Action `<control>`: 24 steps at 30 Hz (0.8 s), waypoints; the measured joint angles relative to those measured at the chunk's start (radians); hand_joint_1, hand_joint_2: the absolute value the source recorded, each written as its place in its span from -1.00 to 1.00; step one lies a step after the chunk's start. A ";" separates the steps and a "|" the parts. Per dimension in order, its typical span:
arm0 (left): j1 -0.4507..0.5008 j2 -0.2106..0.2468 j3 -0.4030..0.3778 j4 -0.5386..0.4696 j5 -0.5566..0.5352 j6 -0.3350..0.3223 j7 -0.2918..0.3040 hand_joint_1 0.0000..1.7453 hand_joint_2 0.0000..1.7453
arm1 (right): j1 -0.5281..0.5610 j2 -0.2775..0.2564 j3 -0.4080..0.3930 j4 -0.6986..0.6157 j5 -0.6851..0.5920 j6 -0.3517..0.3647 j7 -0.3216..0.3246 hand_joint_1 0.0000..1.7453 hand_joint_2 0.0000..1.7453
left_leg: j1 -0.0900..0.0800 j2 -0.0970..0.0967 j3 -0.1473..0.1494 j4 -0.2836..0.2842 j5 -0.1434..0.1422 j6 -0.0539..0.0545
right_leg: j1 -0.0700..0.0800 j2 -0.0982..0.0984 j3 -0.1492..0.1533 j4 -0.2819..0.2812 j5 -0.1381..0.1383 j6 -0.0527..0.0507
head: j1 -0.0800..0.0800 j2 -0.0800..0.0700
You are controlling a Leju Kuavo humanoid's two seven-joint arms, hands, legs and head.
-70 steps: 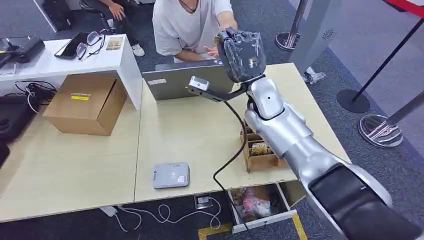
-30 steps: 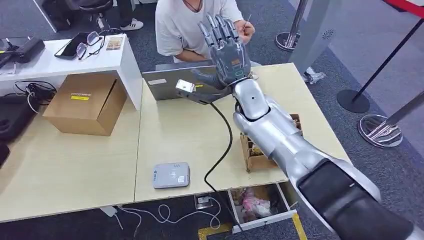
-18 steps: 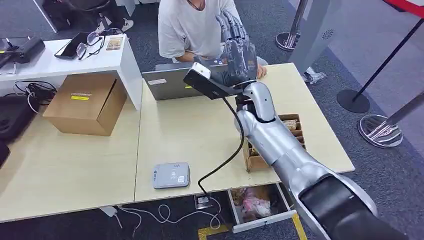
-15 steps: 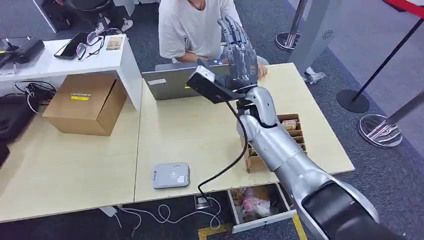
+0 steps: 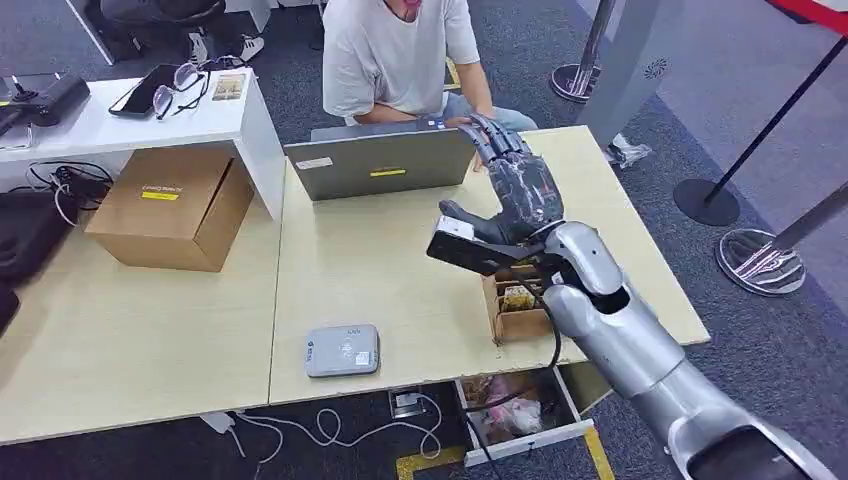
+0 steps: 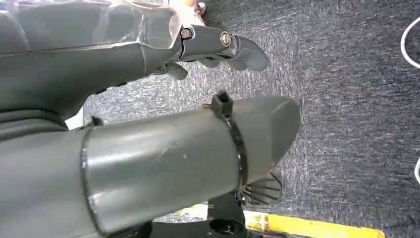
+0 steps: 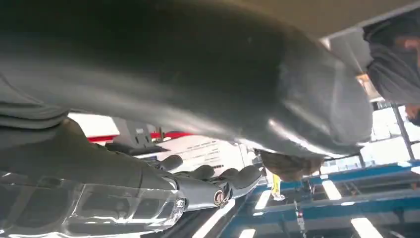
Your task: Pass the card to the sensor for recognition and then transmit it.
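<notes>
Fingers point(image 5: 497, 140) of right robot hand point(image 5: 520, 190) spread, empty.

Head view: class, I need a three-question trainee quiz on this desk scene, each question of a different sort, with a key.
1. True or false: the right hand holds a card.
2. The grey sensor lies: A) near the table's front edge, B) on the cardboard box, C) on the laptop.
3. Fill in: below the right arm stands a small cardboard ___ with compartments.

Key: 1 false; 2 A; 3 organizer.
</notes>
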 joint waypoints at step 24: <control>0.098 -0.019 0.008 0.000 0.113 0.039 -0.222 -1.00 -1.00 | -0.125 -0.540 0.148 -0.271 -0.190 0.403 -0.020 -1.00 1.00 | -0.001 -0.002 -0.002 0.000 -0.001 0.002 | -0.001 -0.002 0.000 0.000 -0.001 0.001 | 0.000 0.000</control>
